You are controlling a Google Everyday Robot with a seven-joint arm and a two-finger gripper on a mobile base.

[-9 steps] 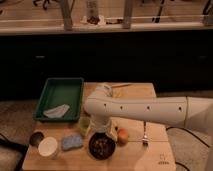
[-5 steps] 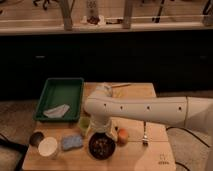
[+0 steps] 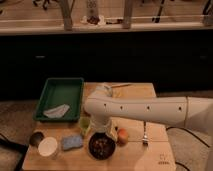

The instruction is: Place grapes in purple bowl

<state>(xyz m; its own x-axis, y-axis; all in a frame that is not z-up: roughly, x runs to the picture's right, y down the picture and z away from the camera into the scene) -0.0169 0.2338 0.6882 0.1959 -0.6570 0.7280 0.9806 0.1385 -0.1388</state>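
Near the front edge of the counter [image 3: 150, 157], the purple bowl [image 3: 92, 149] is set between a blue sponge [image 3: 72, 142] and an orange fruit [image 3: 122, 136]. Just above its rear rim the gripper [image 3: 101, 130] is held, pointing downward from the white arm [image 3: 145, 110]; whether it is spread or closed cannot be told. Dark, mottled contents are seen in the bowl, possibly the grapes. Only a short descent is judged necessary.

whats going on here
The robot's arm reaches across the table from the right, its gripper hanging just above the purple bowl near the front edge. What lies in it may be the grapes. A white cup, sponge, orange object and fork lie around it; a green tray sits further left.
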